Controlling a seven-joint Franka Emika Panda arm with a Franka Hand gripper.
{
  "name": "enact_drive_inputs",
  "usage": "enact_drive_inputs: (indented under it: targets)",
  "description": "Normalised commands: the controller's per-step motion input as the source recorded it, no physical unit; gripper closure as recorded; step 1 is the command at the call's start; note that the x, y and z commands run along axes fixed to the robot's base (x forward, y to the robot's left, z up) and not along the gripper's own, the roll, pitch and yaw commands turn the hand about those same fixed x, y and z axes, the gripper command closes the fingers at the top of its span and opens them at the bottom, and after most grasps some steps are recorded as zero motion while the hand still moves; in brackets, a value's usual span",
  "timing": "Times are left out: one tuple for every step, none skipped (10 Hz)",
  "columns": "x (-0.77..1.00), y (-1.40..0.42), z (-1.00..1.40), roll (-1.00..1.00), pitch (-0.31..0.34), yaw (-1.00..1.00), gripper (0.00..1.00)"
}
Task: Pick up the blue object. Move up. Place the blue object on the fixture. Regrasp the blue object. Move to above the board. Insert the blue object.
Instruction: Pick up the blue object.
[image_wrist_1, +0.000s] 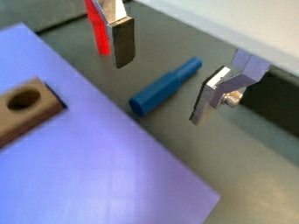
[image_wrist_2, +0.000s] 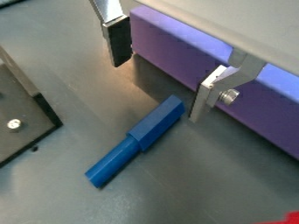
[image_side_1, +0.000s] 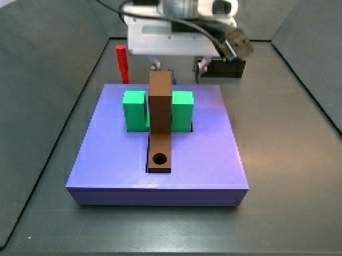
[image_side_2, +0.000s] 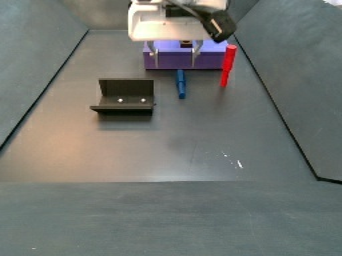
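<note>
Fixture (image_side_2: 123, 97) shows whole only in a side view, a dark L-shaped bracket standing well left of the claw (image_side_2: 190, 62) on the grey floor; a wrist view catches just its base plate edge (image_wrist_2: 21, 114). Blue peg (image_side_2: 181, 86) lies flat on that floor just below and in front of the claw, apart from the fixture. Red peg (image_side_2: 227, 62) stands upright just right of the claw there; from the opposite side it shows left of the claw (image_side_1: 120, 62), behind the purple board (image_side_1: 201, 165).

Only that side view shows the board's top: two green blocks (image_side_1: 135, 110), brown bar (image_side_1: 160, 125) with a round hole near its end. Blue peg is hidden there behind the board.

Claw (image_wrist_2: 163, 74) hangs above the peg (image_wrist_2: 138, 143), beside the board's wall (image_wrist_2: 193, 54). Fingers (image_wrist_1: 122, 44) are spread wide, with nothing between them. Peg (image_wrist_1: 165, 86) lies on the floor under the gap, touching neither pad. Bar's holed end (image_wrist_1: 26, 103) shows on the board (image_wrist_1: 105, 166) in this wrist view.
</note>
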Motion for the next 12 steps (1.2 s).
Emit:
enact_drive_inputs:
  targets:
    - [0.05, -0.06, -0.38, 0.08, 0.0, 0.0, 0.0]
    - [0.0, -0.01, -0.26, 0.12, 0.0, 0.0, 0.0]
    - [0.06, -0.01, -0.24, 0.13, 0.0, 0.0, 0.0]
    - [0.03, 0.0, -0.25, 0.14, 0.009, -0.03, 0.0]
    - [0.0, 0.0, -0.21, 0.12, 0.0, -0.04, 0.0]
    - [0.0, 0.0, -0.22, 0.1, 0.0, -0.05, 0.0]
    - [0.0, 0.0, -0.14, 0.05, 0.0, -0.04, 0.0]
    - [0.0, 0.0, -0.05, 0.01, 0.0, -0.03, 0.0]
    - [0.0, 0.0, 0.0, 0.0, 0.0, 0.0, 0.0]
    - [0.0, 0.0, 0.0, 0.0, 0.0, 0.0, 1.0]
    - [0.0, 0.0, 0.0, 0.0, 0.0, 0.0, 1.0]
    - [0.0, 0.0, 0.0, 0.0, 0.0, 0.0, 1.0]
